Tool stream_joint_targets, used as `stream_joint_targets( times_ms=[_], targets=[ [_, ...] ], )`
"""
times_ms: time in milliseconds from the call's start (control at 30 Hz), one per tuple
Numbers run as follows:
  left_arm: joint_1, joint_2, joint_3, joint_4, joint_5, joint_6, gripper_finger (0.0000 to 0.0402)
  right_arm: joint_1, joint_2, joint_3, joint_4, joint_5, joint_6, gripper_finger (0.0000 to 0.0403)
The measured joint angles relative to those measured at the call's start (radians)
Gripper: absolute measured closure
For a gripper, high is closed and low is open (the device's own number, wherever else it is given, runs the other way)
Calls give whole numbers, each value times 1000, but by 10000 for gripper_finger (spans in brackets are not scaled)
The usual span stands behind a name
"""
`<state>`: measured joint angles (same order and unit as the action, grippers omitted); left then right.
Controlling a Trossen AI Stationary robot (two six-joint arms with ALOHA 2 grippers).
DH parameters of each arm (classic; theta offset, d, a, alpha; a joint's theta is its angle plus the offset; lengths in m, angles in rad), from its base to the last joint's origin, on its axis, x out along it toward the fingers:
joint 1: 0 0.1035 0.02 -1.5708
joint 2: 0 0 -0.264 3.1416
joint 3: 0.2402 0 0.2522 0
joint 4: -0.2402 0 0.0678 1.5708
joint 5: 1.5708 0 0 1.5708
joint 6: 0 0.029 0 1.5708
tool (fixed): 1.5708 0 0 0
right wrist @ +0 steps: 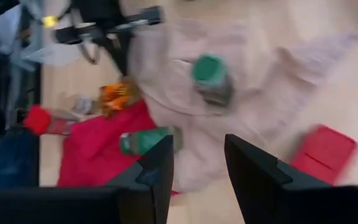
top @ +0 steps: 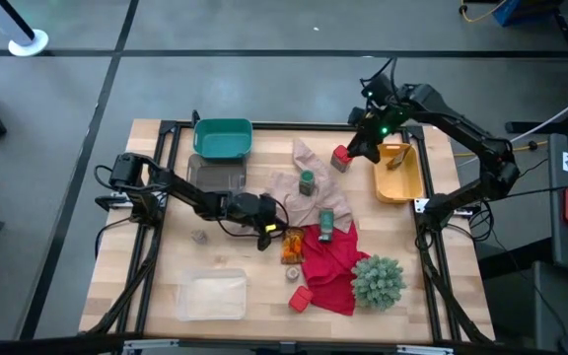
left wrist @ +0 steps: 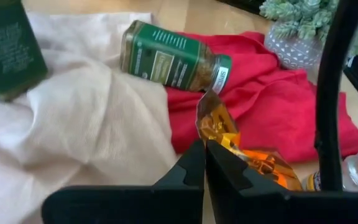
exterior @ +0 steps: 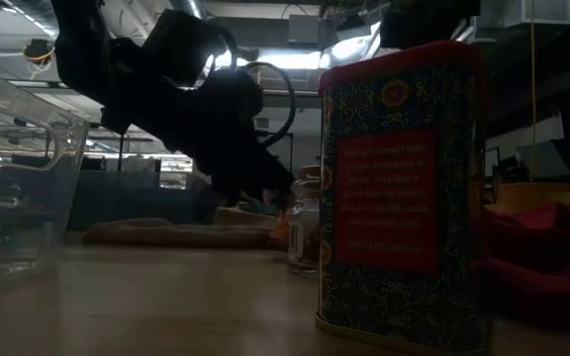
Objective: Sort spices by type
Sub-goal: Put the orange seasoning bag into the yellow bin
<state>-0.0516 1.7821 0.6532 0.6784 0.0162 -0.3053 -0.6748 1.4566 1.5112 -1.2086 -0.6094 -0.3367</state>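
My left gripper (top: 267, 234) is at mid-table, shut on an orange-brown packet (left wrist: 241, 152) beside the red cloth (left wrist: 272, 106). One dark-green jar (left wrist: 169, 62) lies on its side where the beige cloth (left wrist: 86, 118) meets the red one. Another (top: 307, 182) stands upright on the beige cloth. My right gripper (right wrist: 197, 162) hangs open and empty above the table's far right, over a red tin (top: 340, 158). A second red tin (top: 300, 299) stands near the front edge. A round jar (top: 200, 237) sits just in front of the packet. My left gripper pinches the packet's crinkled edge (left wrist: 215, 134) between its two shut fingers (left wrist: 188, 168). It comes from the table's left, slanting slightly down. The packet's corner (left wrist: 207, 102) stands up past the fingertips. I cannot tell whether its far end is clear of the table.
A teal bin (top: 223, 138) and a grey tray (top: 215, 177) sit at the far left. A yellow tray (top: 399, 176) is at the far right and a clear box (top: 210, 296) at the near left. A spiky green plant (top: 378, 281) stands at the near right.
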Motion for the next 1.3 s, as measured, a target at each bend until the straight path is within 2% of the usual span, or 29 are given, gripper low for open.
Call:
stream_joint_targets(
  times_ms=[267,500,567,800,933,1300],
  targets=[
    [0,0,27,-24,7,26,401,258,40,0,101,28,-2,260],
    [-1,0,28,-78,8,21,401,452,151,0,168,274,63,260],
    [-1,0,28,-77,8,20,401,487,202,0,186,313,91,260],
    [-1,0,28,-97,9,18,401,539,368,-1,232,320,147,260],
    [-1,0,28,-105,9,17,401,538,436,-2,247,288,198,260],
    [-3,0,28,-119,9,30,401,538,488,-1,374,283,310,260]
  ],
)
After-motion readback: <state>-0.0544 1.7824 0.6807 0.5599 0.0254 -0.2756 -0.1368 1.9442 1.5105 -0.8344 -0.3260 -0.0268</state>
